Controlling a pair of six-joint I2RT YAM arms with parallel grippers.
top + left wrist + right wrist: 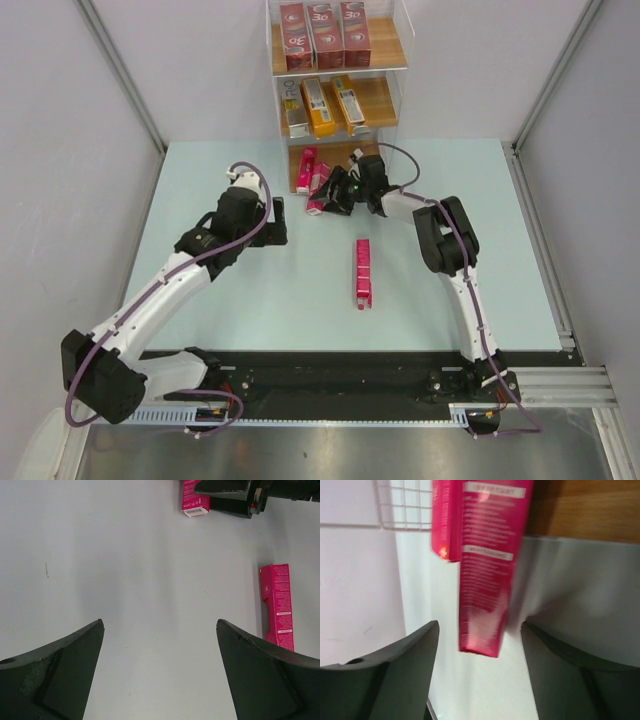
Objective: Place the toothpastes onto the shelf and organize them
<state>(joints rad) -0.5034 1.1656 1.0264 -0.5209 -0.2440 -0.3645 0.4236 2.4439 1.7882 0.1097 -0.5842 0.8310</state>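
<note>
- Your shelf [388, 48] stands at the middle of the desk's [280, 300] far edge. It has three wooden steps and white wire-mesh sides.
- On the top step, three dark red toothpaste cartons [325, 35] marked "3D" lie side by side.
- On the middle step, two orange-yellow cartons [320, 107] lie next to each other. A pale carton [293, 108] lies on their left.
- On the bottom step, at the left side, you have a first pink carton [306, 165].
- A second pink carton [320, 188] lies just beside it, on its right. Its near end sticks out past the front of the wooden board, over the desk.
- Your right gripper [335, 192] is right at that near end.
- In the right wrist view, its two fingers [395, 680] stand one on each side of the second pink carton. You can see a gap on both sides, so the fingers are apart and do not touch the carton.
- Your left gripper [282, 222] hangs over the desk, left of the middle and closer to the far edge.
- Its fingers are spread wide, and only bare desk shows between them.
- A loose pink carton [362, 272] lies flat near the middle of the desk. Its long side points from the near edge to the far edge.
- This loose carton is on its own, apart from both grippers and from the shelf.
</note>
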